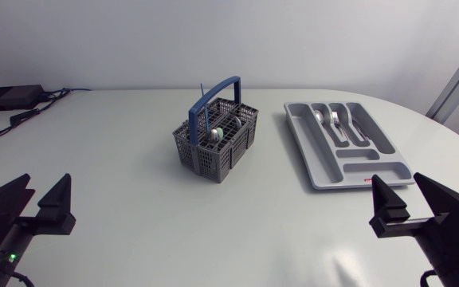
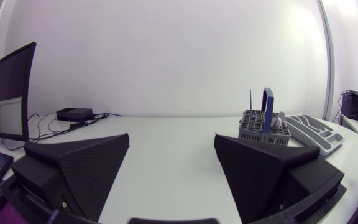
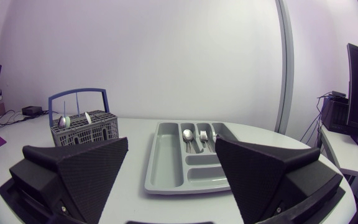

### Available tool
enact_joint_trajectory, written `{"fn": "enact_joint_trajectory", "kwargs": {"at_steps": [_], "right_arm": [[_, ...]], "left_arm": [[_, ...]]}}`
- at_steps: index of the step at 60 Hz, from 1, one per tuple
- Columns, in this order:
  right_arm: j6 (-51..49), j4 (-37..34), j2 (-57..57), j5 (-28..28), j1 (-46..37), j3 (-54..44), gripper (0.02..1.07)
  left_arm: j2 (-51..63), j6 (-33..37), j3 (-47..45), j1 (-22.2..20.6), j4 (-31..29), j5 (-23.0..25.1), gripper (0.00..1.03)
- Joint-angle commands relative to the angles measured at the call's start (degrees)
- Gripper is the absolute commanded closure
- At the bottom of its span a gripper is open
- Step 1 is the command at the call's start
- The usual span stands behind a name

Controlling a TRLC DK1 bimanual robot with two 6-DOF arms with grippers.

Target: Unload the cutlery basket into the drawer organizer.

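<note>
Though unreadable, red label (image 1: 367, 181) on organizer (image 1: 349, 169)

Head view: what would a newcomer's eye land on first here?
The grey cutlery basket with its tall blue handle stands mid-table, with a few pieces of cutlery showing inside. To its right lies the grey drawer organizer, with a spoon and a fork already in its compartments. The left gripper and right gripper sit open and empty at the near corners.

White table (image 1: 134, 207), grey cutlery basket (image 1: 203, 159) mid-table, grey drawer organizer (image 1: 373, 169) near it, black box (image 1: 10, 97) at far corner
</note>
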Motion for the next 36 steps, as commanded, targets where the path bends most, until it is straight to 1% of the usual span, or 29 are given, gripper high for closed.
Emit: {"fn": "enact_joint_trajectory", "kwargs": {"at_steps": [1, 29, 36], "right_arm": [[1.62, -0.54, -0.25, 0.27, 0.51, -0.67, 0.06], [1.62, -0.54, -0.25, 0.27, 0.59, -0.67, 0.06], [1.53, -0.01, -0.34, 0.18, 1.91, -0.75, 0.06]], "left_arm": [[-0.39, -1.65, -1.34, -0.35, 0.29, -0.14, 0.04], [-0.47, -1.65, -1.34, -0.35, 0.38, -0.14, 0.04], [-0.56, -2.09, -1.08, -1.84, 0.64, 0.03, 0.04]]}}
